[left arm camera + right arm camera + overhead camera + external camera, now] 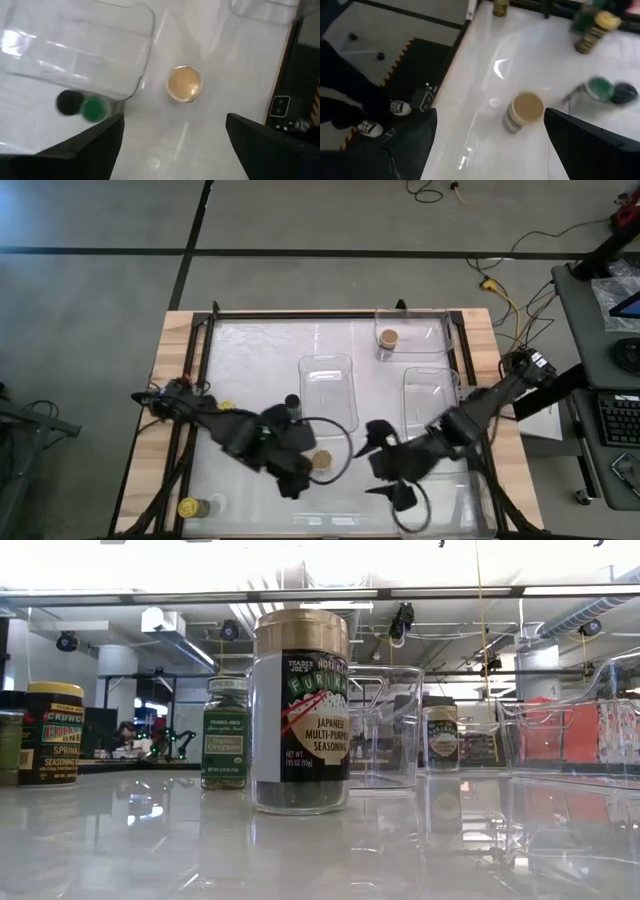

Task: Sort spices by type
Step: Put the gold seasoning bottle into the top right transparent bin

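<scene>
Glossy white desk (pixel 250 350) surface fills a wooden frame, with grey floor around it and a cluttered workshop beyond. Nearest the low camera stands a tan-lidded jar (pixel 301 710) with a dark label and dark contents, upright on the desk between the two arms; from above its lid (pixel 321 460) shows just beside the left gripper (pixel 296 480), whose fingers (pixel 87 145) stand wide apart with nothing between them. The right gripper (pixel 385 480) hangs close by on the other side, also spread wide and empty. At the near left edge a yellow-lidded jar (pixel 187 507) stands alone. A second yellow lid (pixel 227 406) peeks out by the left arm. A little farther back, a green-lidded jar (pixel 226 732) and a black-lidded jar (pixel 292 401) stand side by side next to the middle clear tray (pixel 328 390), which holds nothing. The right-hand tray (pixel 432 395) looks empty too. Farthest off, the back tray (pixel 412 332) holds another tan-lidded jar (pixel 388 339), upright. Someone's shoes (pixel 380 117) show on the floor past the desk edge.
</scene>
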Available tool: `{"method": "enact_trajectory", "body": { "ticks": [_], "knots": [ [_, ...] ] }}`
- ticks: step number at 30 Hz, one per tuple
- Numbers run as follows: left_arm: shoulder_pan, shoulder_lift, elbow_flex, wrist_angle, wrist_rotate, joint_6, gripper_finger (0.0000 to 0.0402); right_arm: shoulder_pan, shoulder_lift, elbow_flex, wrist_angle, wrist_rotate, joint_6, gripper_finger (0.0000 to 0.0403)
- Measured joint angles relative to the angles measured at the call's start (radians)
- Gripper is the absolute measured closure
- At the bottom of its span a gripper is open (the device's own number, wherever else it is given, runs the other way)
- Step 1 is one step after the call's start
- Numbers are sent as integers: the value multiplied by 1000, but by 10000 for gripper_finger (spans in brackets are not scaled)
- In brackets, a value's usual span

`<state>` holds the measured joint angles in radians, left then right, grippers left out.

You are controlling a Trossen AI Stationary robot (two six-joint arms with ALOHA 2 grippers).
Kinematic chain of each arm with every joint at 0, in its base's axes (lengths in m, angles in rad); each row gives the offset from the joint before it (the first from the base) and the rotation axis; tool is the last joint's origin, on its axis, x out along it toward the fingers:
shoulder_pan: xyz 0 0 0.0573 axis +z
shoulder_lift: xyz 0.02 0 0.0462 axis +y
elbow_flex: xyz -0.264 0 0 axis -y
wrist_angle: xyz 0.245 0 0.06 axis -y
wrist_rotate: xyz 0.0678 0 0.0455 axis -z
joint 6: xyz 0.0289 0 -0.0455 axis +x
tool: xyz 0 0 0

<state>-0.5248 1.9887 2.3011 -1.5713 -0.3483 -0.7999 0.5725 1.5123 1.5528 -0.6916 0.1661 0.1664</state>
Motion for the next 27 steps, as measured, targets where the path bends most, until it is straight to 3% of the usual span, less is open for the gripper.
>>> {"method": "enact_trajectory", "body": {
  "ticks": [4, 13, 19, 27],
  "knots": [
    [-36, -97, -123, 4, -62, -136, 74, -92, 60, 0, 76, -147, -78, 44],
    [-91, -345, -541, 98, -115, -436, 75, -240, 194, 47, 105, -406, -279, 44],
    [-90, -470, -759, 181, -122, -605, 75, -305, 289, 47, 95, -490, -377, 44],
    [-87, -554, -907, 248, -122, -659, 75, -326, 338, 48, 89, -506, -452, 34]
  ]
}}
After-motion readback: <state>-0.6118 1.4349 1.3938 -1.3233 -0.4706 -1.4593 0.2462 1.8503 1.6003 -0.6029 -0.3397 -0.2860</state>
